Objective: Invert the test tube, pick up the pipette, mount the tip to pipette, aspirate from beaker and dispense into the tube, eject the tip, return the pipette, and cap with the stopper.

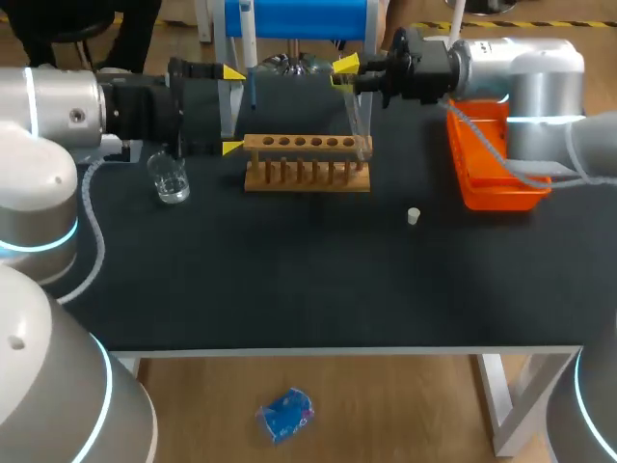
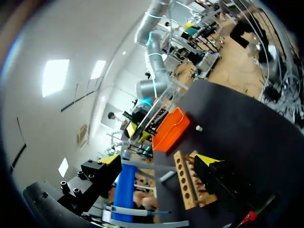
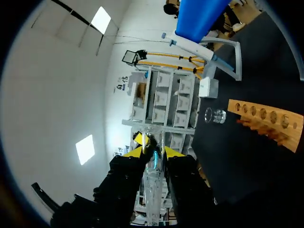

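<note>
Head view: right claw (image 1: 344, 72) clamped on clear glass test tube (image 1: 359, 121) at right end of wooden tube rack (image 1: 307, 176), so inverting is prob. underway. Left claw (image 1: 231, 109), spread apart, sits left-rear of rack by white pipette (image 1: 251, 53), not yet picked up. Small white stopper (image 1: 413, 215) lies on bench right-front of rack; tip, transfer & capping all left.

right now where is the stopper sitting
In the head view the stopper lies on the black table right of the middle, between the wooden rack and the orange tray, slightly nearer the robot.
</note>
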`<state>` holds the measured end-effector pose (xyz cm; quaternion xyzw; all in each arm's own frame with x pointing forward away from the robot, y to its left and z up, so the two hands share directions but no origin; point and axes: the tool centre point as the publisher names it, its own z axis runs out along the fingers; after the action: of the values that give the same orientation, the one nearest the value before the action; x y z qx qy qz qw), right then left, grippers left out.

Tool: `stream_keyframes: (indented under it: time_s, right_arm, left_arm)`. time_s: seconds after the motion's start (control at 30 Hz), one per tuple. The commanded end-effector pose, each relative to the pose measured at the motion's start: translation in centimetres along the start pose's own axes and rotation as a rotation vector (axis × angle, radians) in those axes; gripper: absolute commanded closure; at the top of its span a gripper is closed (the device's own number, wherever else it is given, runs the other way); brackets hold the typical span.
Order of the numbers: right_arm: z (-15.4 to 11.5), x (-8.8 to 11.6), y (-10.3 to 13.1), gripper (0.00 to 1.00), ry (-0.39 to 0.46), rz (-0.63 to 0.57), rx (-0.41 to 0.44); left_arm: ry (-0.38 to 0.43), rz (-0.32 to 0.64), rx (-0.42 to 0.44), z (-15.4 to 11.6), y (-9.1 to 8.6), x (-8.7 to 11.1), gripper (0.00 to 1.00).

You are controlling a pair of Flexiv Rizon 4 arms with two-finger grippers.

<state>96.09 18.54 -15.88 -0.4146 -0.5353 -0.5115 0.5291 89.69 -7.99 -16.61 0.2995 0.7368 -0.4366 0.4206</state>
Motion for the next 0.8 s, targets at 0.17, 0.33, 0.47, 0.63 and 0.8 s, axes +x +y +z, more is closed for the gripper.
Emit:
stream_keyframes:
  time_s: [0.17,0.33,0.47,0.63,0.8]
  right_arm:
    - [-0.1,-0.3,0.2,1.0,-0.06,0.0,0.018]
    - [1.0,-2.8,0.7,1.0,-0.07,0.082,0.021]
    - [1.4,-4.0,1.3,1.0,-0.067,0.074,0.005]
    - [1.4,-5.0,2.0,1.0,-0.068,0.061,-0.04]
    - [1.6,-5.7,2.4,1.0,-0.053,0.059,-0.056]
  left_arm:
    - [-0.183,0.388,-0.026,0.2,-0.2,0.7,0.0]
    - [-0.256,0.601,-0.037,0.9,-0.8,1.2,0.0]
    - [-0.243,0.675,-0.019,1.6,-1.4,1.9,0.0]
    - [-0.211,0.665,0.014,2.8,-1.8,2.6,0.0]
    - [-0.2,0.632,0.058,4.6,-2.7,3.1,0.0]
